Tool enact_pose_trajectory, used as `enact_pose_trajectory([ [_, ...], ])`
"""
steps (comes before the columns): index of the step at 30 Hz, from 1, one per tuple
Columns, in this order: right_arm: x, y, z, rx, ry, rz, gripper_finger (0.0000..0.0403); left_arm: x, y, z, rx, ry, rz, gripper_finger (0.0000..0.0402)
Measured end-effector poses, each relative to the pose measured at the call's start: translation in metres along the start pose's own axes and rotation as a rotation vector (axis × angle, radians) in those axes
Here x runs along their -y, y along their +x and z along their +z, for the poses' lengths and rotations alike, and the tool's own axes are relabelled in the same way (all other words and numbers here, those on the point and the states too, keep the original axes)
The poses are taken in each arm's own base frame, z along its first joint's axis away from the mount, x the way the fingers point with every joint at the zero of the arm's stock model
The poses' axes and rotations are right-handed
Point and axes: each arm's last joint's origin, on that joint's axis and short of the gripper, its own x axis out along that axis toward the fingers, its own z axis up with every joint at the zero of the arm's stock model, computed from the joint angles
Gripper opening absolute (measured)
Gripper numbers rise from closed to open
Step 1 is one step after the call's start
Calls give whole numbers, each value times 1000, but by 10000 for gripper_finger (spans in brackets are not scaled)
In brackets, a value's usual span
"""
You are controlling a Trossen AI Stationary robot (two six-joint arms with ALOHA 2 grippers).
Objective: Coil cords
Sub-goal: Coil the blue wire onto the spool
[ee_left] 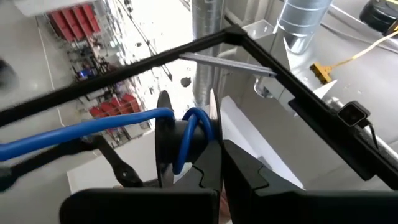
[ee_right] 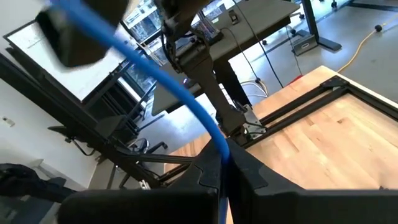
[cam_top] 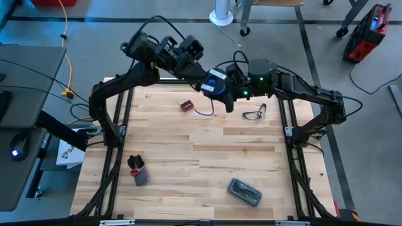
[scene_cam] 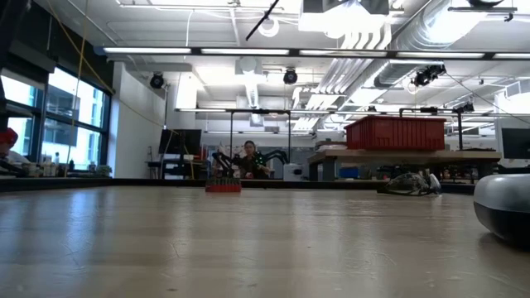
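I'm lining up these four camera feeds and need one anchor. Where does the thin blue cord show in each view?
High view: thin blue cord trails down from the round black reel held between both arms, near the table's far edge.
Low view: cord's end hangs in at the top, near the middle, looking dark.
Left wrist view: cord runs in from the side and wraps the reel at the left gripper.
Right wrist view: cord crosses diagonally into the shut right gripper.
Shared landmark: the reel, in the high and left wrist views.

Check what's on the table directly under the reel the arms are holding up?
Under the reel, wooden table with a small red block and a pair of glasses close by. The spot right beneath is hidden by the reel and grippers.
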Motion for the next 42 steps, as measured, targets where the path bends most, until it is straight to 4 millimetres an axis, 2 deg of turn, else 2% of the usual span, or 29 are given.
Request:
enact_pose_trajectory([
  [15, -7, -9, 8, 54, 45, 68, 0, -5, -17, 17, 3, 40, 63, 0],
  [24, -18, -7, 11, 103, 54, 156, 0, -24, -7, 16, -41, -55, 80, 0],
  [31, -27, -6, 6, 102, 57, 179, 0, -31, -7, 20, -38, -74, 81, 0],
  [36, -40, -10, 12, 177, 54, 276, 0, -39, -7, 23, -38, -70, 88, 0],
  [42, -39, -8, 9, 163, 35, 254, 0, -34, -8, 23, -40, -39, 60, 0],
])
